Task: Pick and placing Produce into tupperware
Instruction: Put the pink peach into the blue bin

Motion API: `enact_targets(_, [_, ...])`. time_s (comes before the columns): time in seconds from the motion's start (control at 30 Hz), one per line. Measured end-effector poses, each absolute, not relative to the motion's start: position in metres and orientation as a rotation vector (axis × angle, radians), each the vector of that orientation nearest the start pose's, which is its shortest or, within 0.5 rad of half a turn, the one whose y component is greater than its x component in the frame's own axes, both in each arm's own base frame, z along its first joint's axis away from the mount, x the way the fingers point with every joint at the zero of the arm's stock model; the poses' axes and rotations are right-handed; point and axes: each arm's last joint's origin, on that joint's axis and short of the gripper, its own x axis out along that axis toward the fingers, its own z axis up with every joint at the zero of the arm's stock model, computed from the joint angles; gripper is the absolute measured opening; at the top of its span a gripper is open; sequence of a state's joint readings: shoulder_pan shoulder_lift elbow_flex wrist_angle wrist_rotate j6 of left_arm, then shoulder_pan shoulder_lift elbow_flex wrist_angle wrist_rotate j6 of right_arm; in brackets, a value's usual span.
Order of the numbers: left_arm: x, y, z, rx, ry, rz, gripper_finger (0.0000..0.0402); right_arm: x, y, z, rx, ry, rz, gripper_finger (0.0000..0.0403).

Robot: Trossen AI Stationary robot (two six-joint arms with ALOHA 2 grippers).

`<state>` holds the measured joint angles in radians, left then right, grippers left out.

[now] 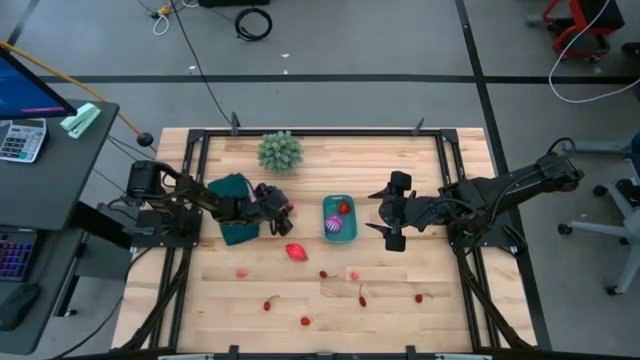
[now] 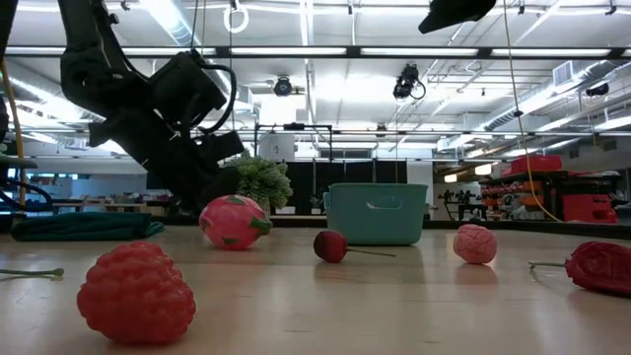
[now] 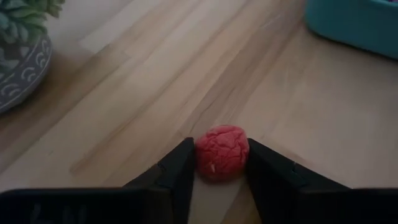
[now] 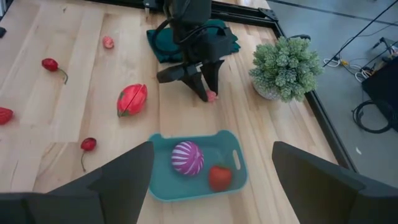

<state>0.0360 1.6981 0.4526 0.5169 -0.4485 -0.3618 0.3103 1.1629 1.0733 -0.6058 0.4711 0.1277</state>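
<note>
The teal tub [image 1: 338,218] sits mid-table and holds a purple striped ball [image 4: 187,157] and a red strawberry [image 4: 219,177]. My left gripper [image 1: 287,208] is just left of the tub, shut on a small red wrinkled fruit [image 3: 222,152]. My right gripper [image 1: 392,210] hovers right of the tub, open wide and empty, with the tub between its fingers in the right wrist view. More produce lies loose on the near half: a red-pink dragon fruit [image 1: 296,251], cherries [image 1: 325,274], a raspberry [image 2: 135,291] and a pink lumpy piece [image 2: 475,244]. My left gripper pinches the small red fruit [image 4: 212,96] between its two fingertips [image 3: 180,163], one on each side of it. The fingers slant down from the table's left toward the tub. Whether the fruit rests on the wood or hangs just above it, I cannot tell.
A potted spiky pale-green plant [image 1: 280,150] stands at the far edge, close behind the left gripper. A dark green cloth [image 1: 232,190] lies under the left arm. Bare wood lies between the left gripper and the tub. Black rails frame the table.
</note>
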Motion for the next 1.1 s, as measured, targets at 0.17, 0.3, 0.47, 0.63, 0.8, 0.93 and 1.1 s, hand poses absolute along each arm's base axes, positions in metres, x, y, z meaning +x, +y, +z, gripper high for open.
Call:
enact_targets(0.17, [0.260, 0.022, 0.092, -0.190, 0.600, 0.580, 0.0078, 0.229, 0.060, 0.324, -0.142, 0.631, -0.195, 0.0336])
enact_targets(0.3, [0.267, 0.019, 0.101, -0.235, 0.477, 0.559, 0.0045, 0.229, 0.060, 0.324, -0.142, 0.631, -0.195, 0.0336])
enact_targets(0.47, [0.285, 0.009, 0.124, -0.281, 0.271, 0.490, 0.0051, 0.229, 0.060, 0.324, -0.143, 0.631, -0.195, 0.0336])
enact_targets(0.63, [0.326, -0.009, 0.157, -0.227, 0.214, 0.379, 0.0062, 0.229, 0.059, 0.324, -0.142, 0.631, -0.196, 0.0336])
enact_targets(0.8, [0.376, -0.019, 0.174, -0.136, 0.299, 0.353, 0.0054, 0.230, 0.059, 0.324, -0.141, 0.631, -0.198, 0.0336])
enact_targets(0.93, [0.406, -0.021, 0.165, -0.113, 0.472, 0.382, 0.0062, 0.230, 0.059, 0.324, -0.139, 0.631, -0.198, 0.0336])
enact_targets(1.1, [0.426, -0.023, 0.158, -0.076, 0.620, 0.387, 0.0078, 0.229, 0.059, 0.324, -0.140, 0.632, -0.198, 0.0336])
